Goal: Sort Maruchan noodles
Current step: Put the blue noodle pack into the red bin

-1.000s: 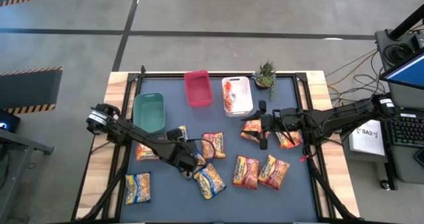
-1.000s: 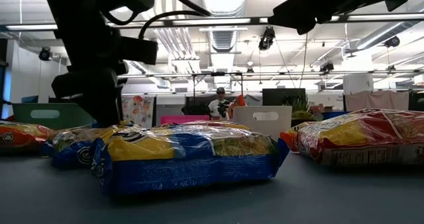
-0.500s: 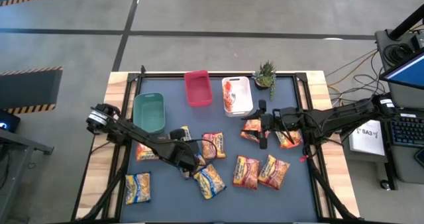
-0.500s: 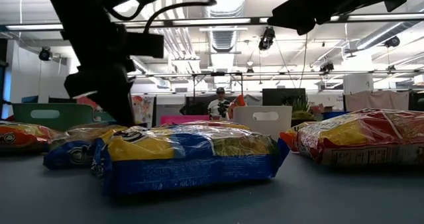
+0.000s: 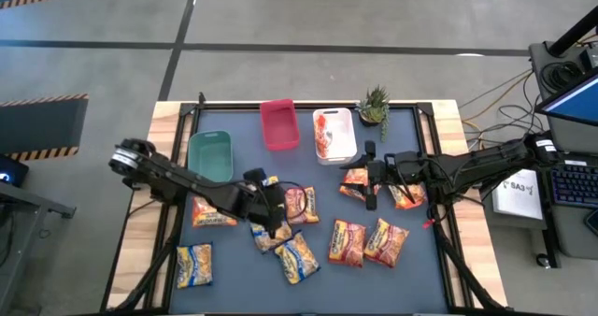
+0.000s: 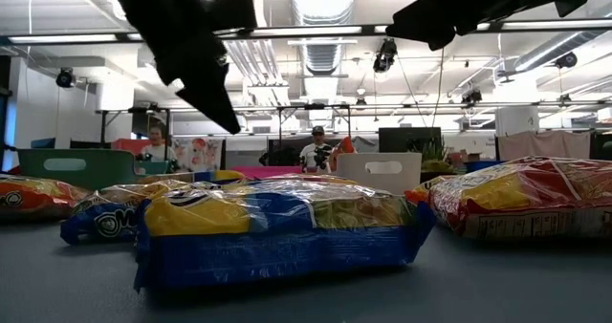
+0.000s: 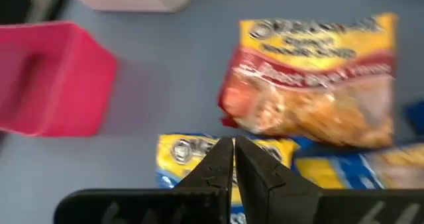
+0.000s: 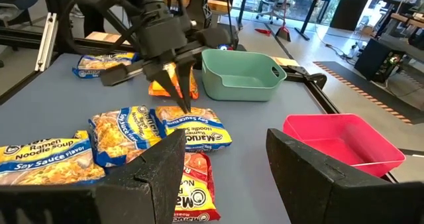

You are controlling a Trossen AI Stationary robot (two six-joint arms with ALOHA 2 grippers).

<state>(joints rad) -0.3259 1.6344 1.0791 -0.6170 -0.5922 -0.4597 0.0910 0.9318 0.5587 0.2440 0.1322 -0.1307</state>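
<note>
Several Maruchan noodle packets lie flat on the dark mat: a yellow-and-blue one point(image 5: 264, 237) point(image 7: 185, 154) point(image 8: 199, 132), a red-orange one point(image 5: 301, 204) point(image 7: 311, 105) beside it, another yellow-and-blue one point(image 5: 297, 256) point(image 6: 277, 229), and orange ones point(image 5: 348, 242) point(image 5: 386, 241) to the right. My left gripper point(image 5: 269, 228) point(image 6: 232, 124) point(image 7: 233, 148) point(image 8: 186, 109) hangs shut just above the first yellow-and-blue packet, slanting down, with nothing between its fingers. My right gripper point(image 5: 371, 187) point(image 8: 225, 177) hovers open at centre right, over an orange packet point(image 5: 355, 180), holding nothing.
Along the far side stand a green bin point(image 5: 209, 157), a red bin point(image 5: 278, 124) and a white bin point(image 5: 334, 134) that holds an orange packet. A small potted plant point(image 5: 374, 106) sits at the far right. More packets lie near the left edge point(image 5: 194, 265) point(image 5: 213, 213).
My left gripper has risen off the packets and swung a little toward the table's right, tipping to a flatter slant. Its fingers, apart a second ago, now meet in a point. No packet came up with it. The near yellow-and-blue packet shifted slightly.
</note>
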